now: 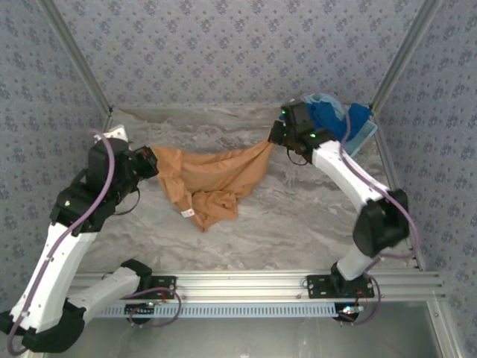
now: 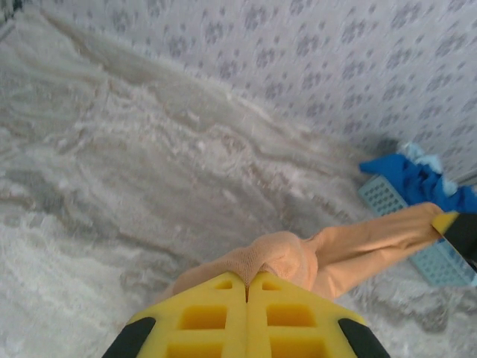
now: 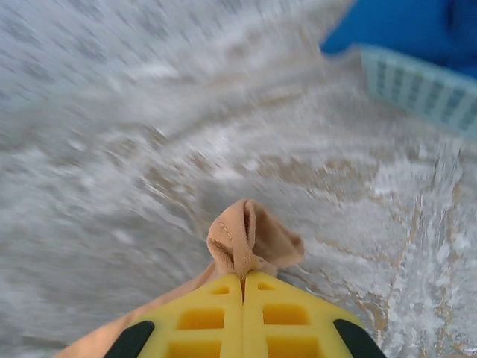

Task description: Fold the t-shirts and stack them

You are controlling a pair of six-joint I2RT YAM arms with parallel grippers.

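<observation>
Left gripper (image 2: 247, 282) and right gripper (image 3: 242, 277) each clenched on the orange-tan t-shirt (image 1: 216, 179); cloth looks light, limp; best held at edges.

The orange-tan cloth t-shirt (image 1: 216, 179) looks soft, matt and crumpled. The grey marbled table (image 1: 298, 216) seems smooth with a dull sheen. The light blue perforated basket (image 2: 384, 195) is plastic, and the silver rail (image 1: 253, 283) is brushed metal.
</observation>
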